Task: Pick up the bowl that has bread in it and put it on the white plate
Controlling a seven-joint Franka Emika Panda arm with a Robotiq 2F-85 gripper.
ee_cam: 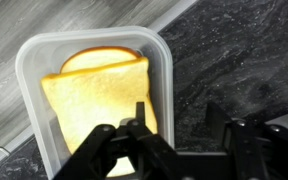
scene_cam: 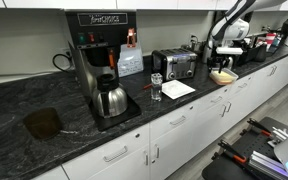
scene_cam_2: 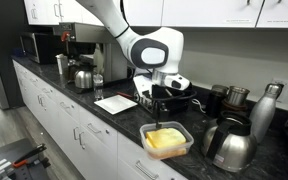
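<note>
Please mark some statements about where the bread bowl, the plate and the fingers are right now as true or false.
1. The bowl rests on the dark counter, not on the white plate. True.
2. The bowl is empty. False: it holds slices of bread.
3. The fingers are clamped on the bowl's rim. False: they are open and hover above the bowl, in an exterior view clearly apart from it.
4. The white plate lies in front of the toaster, nearer the counter edge. True.
</note>
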